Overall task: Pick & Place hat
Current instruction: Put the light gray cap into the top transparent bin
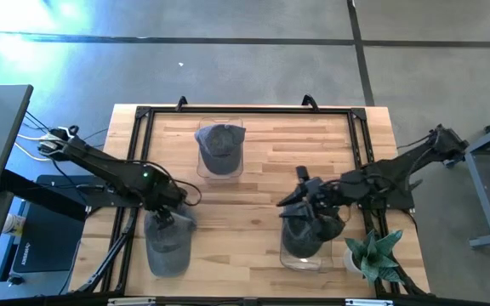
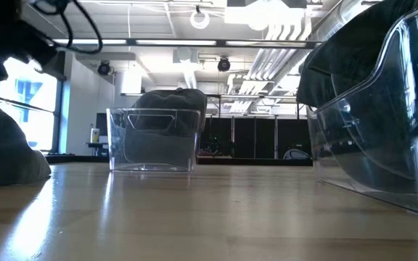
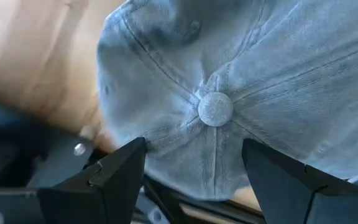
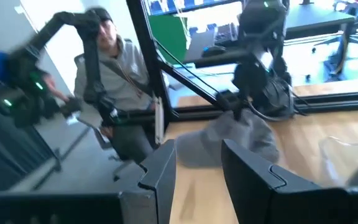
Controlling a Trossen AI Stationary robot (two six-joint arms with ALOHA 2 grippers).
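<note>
A grey hat (image 1: 168, 246) lies crown up on the wooden table near its left front corner; it also shows in the low view as the grey hat (image 2: 6, 152) and in the right wrist view as the grey hat (image 4: 238, 140). My left gripper (image 3: 194, 165) points down over it, open. Its fingers stand on either side of the crown's top button (image 3: 215, 109), and I see no touch. My right gripper (image 4: 197, 168) hangs level and open above the right bin (image 1: 304, 246), pointing toward the table's left, nothing between its fingers.
A clear bin (image 1: 219, 153) at the far middle holds a grey hat. A clear bin (image 2: 383, 109) at the near right holds a dark hat. A potted plant (image 1: 373, 255) stands at the right front corner. Black frame rails (image 1: 245, 110) border the table. A person (image 4: 120, 68) sits beyond the left edge.
</note>
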